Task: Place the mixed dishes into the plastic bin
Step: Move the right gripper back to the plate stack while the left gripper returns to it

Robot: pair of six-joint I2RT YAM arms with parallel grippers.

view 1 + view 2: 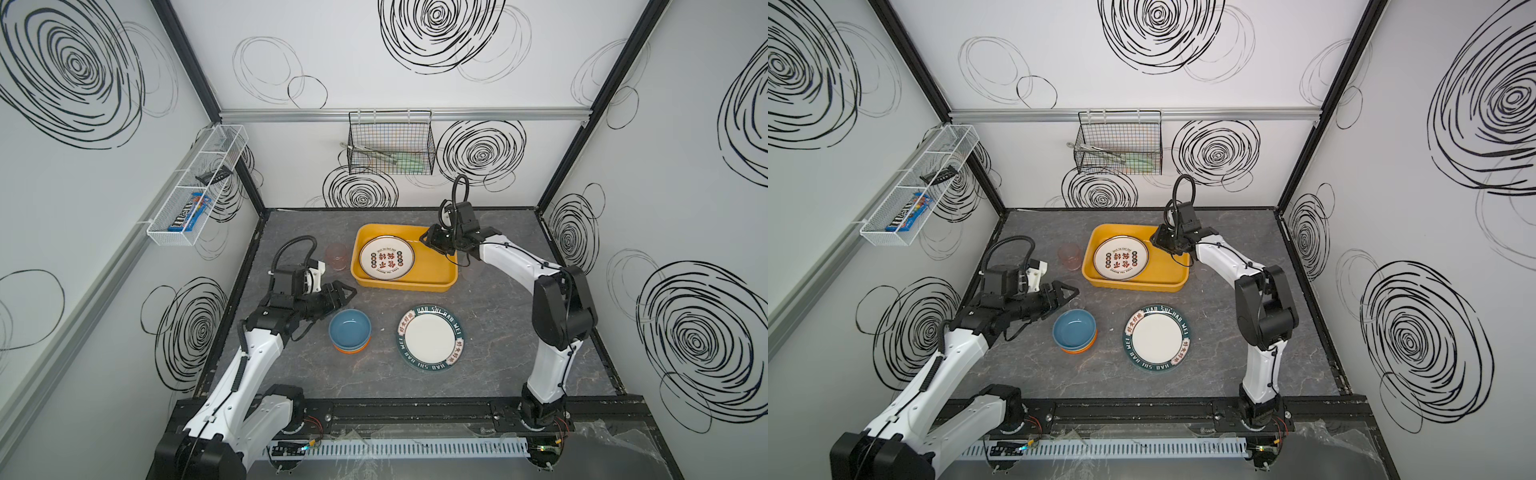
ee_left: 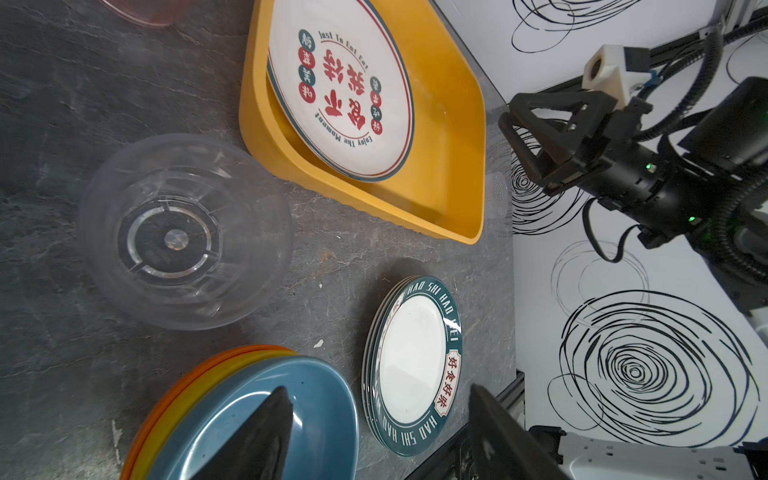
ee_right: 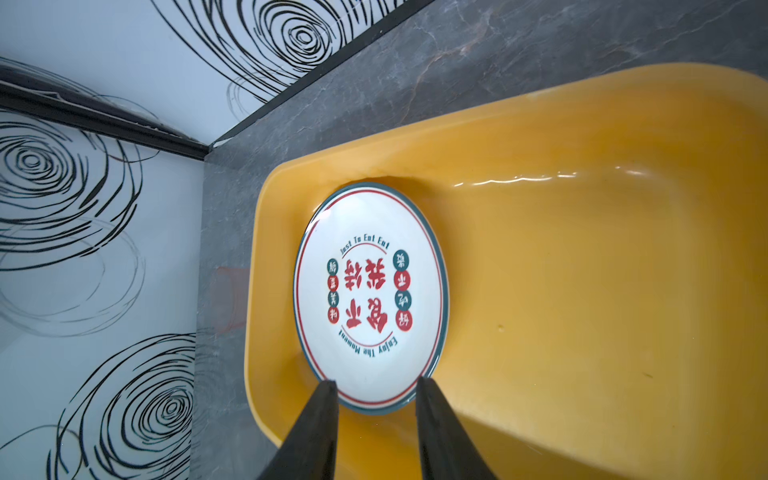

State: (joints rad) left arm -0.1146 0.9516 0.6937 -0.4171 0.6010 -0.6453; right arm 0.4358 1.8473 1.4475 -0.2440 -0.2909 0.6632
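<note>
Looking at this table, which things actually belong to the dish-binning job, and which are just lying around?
Job: yellow bin, red-lettered plate inside it, teal-rimmed plate stack, blue-and-orange bowl stack, pink cup, clear cup.

Lying about: black wire basket with tongs, white mesh shelf with candy box.
</note>
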